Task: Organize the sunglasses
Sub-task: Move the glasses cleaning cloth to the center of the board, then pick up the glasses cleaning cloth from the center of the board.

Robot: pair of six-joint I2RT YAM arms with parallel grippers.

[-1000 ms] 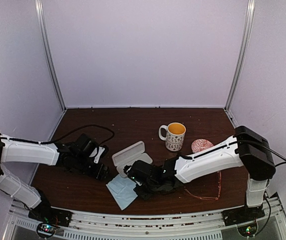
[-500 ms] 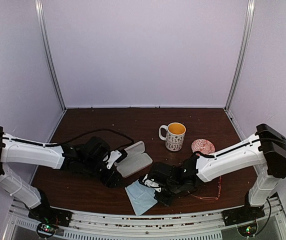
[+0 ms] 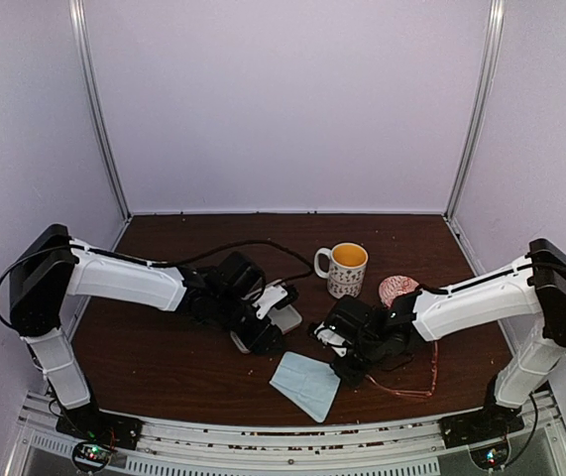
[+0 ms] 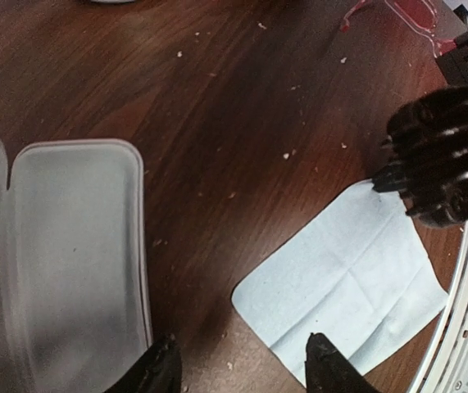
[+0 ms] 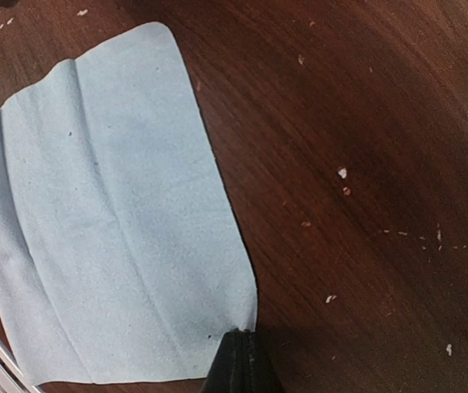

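The sunglasses [image 3: 416, 393] lie on the table at the front right as thin reddish wire, partly under my right arm. Their pink lens edge [image 4: 414, 12] shows at the top of the left wrist view. My right gripper [image 3: 348, 369] is shut on a corner of the light blue cloth [image 3: 305, 384], which lies flat; the pinch shows in the right wrist view [image 5: 242, 356]. An open pale case [image 4: 70, 246] lies left of the cloth. My left gripper [image 4: 242, 368] hangs open over the wood between case and cloth, holding nothing, and in the top view the left gripper [image 3: 261, 335] covers part of the case.
A white patterned mug [image 3: 346, 270] with a yellow inside stands behind the grippers. A pink round patterned object [image 3: 399, 290] sits to its right. Small crumbs dot the dark wooden table [image 3: 164, 347]. The metal front rail [image 4: 463, 327] runs close to the cloth.
My right gripper has pulled the cloth to the right along the front of the table. My left arm has swung right over the case, and its jaws have narrowed a little.
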